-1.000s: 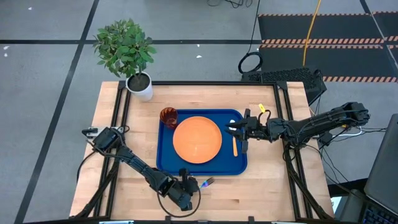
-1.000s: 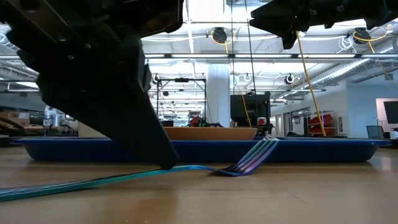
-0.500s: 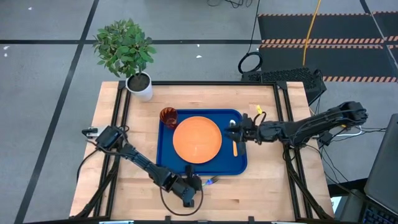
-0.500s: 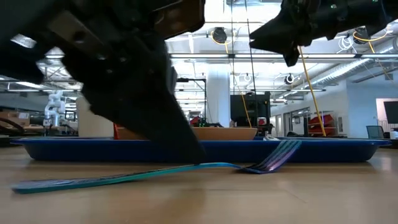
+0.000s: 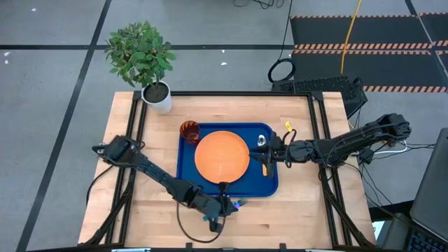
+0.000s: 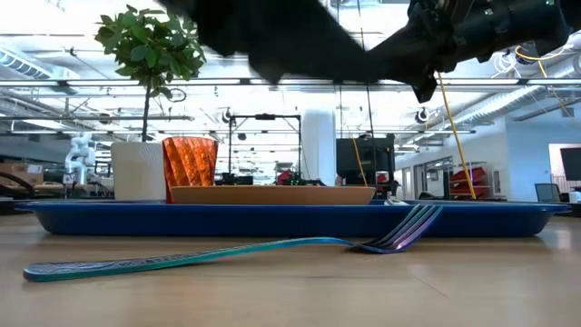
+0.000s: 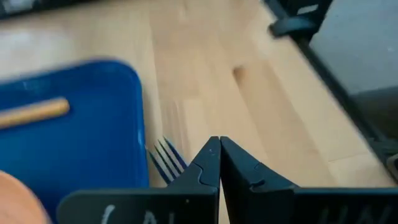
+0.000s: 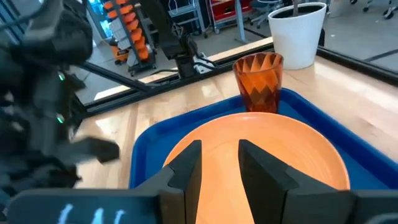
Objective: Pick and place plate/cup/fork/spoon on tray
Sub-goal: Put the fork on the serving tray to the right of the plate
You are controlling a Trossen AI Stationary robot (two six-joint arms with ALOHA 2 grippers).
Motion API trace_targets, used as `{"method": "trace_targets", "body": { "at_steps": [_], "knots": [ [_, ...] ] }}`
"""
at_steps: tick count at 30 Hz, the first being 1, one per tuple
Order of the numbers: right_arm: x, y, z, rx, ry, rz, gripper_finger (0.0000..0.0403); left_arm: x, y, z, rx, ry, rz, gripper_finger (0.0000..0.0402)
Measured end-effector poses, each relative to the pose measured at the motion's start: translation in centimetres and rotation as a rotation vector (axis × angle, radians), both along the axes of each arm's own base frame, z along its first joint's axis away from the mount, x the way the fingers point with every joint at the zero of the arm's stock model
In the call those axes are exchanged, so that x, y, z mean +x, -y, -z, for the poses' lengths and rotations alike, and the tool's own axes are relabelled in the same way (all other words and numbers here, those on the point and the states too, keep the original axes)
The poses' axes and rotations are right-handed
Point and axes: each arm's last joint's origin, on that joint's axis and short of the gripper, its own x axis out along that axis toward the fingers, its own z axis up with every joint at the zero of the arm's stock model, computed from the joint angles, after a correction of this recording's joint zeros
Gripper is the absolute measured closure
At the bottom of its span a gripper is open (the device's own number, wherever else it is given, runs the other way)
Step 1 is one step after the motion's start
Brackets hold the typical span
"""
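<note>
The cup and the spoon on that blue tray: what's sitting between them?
The orange plate fills the stretch between the cup and the spoon, all on the tray, clearest in the high view.

No legible text, label, brand, number or sign is found in any view. Pale markings on the dark housings at the edge of both wrist views are too blurred to read.

Round flat orange plate [image 5: 222,157] centred in dark blue rectangular tray [image 5: 271,187], red-brown translucent cup [image 5: 190,131] upright at its corner, orange-handled spoon [image 5: 264,157] beside plate, blue-handled fork [image 6: 227,253] flat on table just outside tray
</note>
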Motion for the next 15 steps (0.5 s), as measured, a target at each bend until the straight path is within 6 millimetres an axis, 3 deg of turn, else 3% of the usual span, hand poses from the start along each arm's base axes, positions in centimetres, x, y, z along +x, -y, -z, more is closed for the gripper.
{"method": "trace_targets", "body": {
  "at_steps": [10,15],
  "knots": [
    [1.1,-0.2,2.7,0.109,-0.107,0.067,0.0303,-2.4,-2.3,-10.1,0.103,0.261,0.081,0.0391],
    [1.7,-0.5,3.7,0.147,-0.120,0.073,0.0303,-3.3,-4.0,-12.3,0.135,0.275,0.062,0.0384]
  ]
}}
